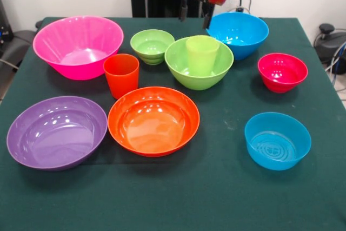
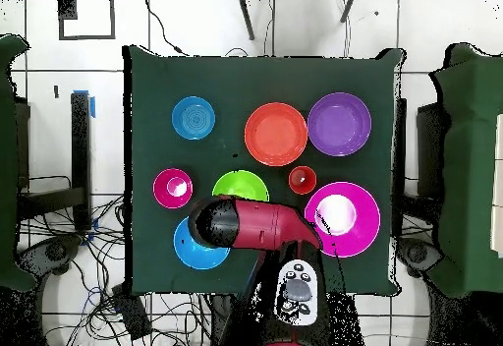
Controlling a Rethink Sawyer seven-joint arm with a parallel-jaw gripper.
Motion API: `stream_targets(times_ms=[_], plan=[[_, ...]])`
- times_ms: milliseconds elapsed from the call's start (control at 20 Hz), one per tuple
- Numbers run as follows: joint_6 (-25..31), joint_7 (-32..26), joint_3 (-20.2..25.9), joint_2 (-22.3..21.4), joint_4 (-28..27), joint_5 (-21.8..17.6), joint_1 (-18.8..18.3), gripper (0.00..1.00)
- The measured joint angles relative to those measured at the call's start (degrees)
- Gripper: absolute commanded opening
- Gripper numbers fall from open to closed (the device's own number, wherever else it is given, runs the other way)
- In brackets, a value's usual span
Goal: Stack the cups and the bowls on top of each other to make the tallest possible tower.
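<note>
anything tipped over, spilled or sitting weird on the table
Nothing stands out. Every bowl sits upright on the table. The lime green cup stands inside the medium green bowl, the orange cup upright beside it. No spill or damage visible.

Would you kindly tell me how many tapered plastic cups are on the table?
2: the orange plastic cup stands before the pink bowl; the lime green plastic cup sits inside the medium green bowl.

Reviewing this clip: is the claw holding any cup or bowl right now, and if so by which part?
Nothing is held. The claw hangs open above the table's far side, between the small green bowl and the larger blue bowl, touching neither.
</note>
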Motion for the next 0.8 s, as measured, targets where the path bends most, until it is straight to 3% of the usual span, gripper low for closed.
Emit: stream_targets(times_ms=[350, 800], plan=[[0.0, 0.0, 0.2, 1.2, -3.4, -0.3, -0.2, 1.00], [-1.0, 0.0, 0.3, 4.8, -9.6, -4.3, -1.0, 1.00]])
